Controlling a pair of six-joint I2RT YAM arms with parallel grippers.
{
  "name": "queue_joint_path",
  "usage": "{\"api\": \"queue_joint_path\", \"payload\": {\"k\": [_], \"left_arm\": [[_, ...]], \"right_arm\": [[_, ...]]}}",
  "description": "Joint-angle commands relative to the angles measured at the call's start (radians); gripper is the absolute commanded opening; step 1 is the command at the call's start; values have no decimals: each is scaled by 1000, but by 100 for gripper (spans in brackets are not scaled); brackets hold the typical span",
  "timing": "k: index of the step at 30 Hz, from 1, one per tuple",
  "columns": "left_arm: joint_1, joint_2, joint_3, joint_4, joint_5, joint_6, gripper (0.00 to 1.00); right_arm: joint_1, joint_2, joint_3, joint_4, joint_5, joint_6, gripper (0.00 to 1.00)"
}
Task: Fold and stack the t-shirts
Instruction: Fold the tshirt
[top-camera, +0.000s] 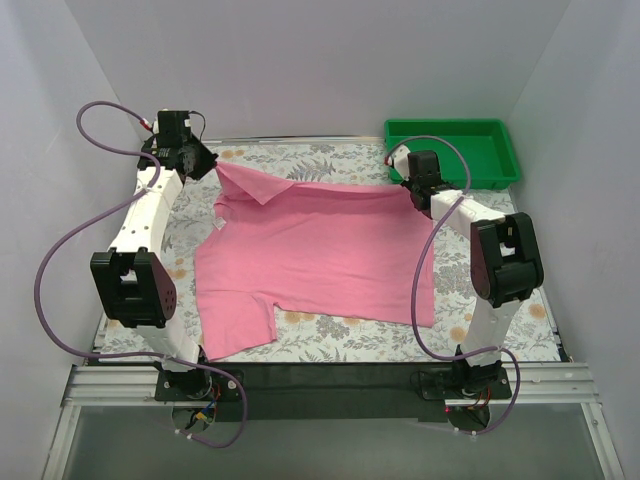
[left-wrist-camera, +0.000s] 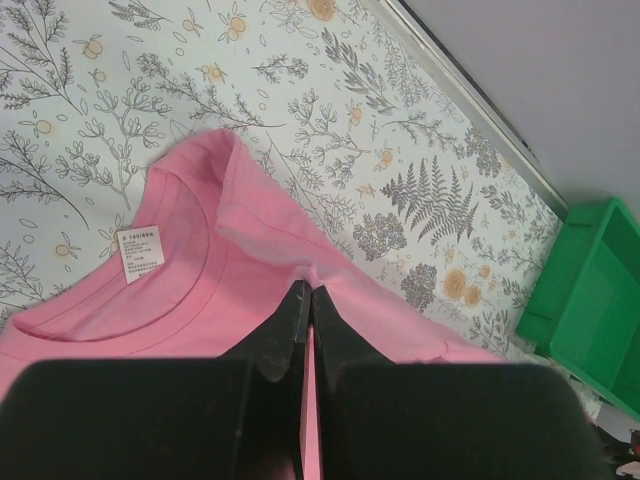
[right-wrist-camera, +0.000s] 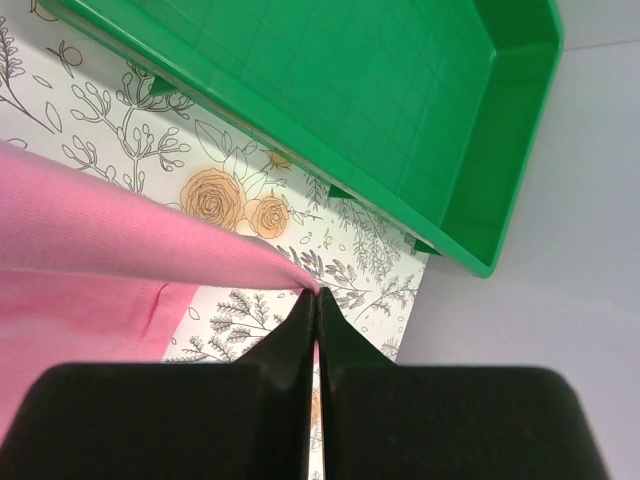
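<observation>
A plain pink t-shirt (top-camera: 320, 250) lies spread on the floral table cloth, its far edge lifted off the cloth. My left gripper (top-camera: 205, 160) is shut on the shirt's far left part, near the collar. In the left wrist view the fingertips (left-wrist-camera: 297, 296) pinch pink fabric (left-wrist-camera: 200, 290) beside the collar and its white label (left-wrist-camera: 141, 252). My right gripper (top-camera: 413, 188) is shut on the shirt's far right corner. In the right wrist view the jaws (right-wrist-camera: 316, 292) pinch the tip of the pink fabric (right-wrist-camera: 100, 230) above the cloth.
A green plastic tray (top-camera: 455, 150) stands empty at the back right, just behind the right gripper; it also shows in the right wrist view (right-wrist-camera: 400, 110) and the left wrist view (left-wrist-camera: 590, 300). White walls close in the table on three sides.
</observation>
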Motion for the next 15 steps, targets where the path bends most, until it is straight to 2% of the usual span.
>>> {"api": "queue_joint_path", "payload": {"k": [1,15], "left_arm": [[8,-47,15,6,-1,8,0],[16,-149,-136,25,-12,-29,0]], "right_arm": [[15,-65,17,10,42,-2,1],[51,-130,-92,-60,75,51,1]]}}
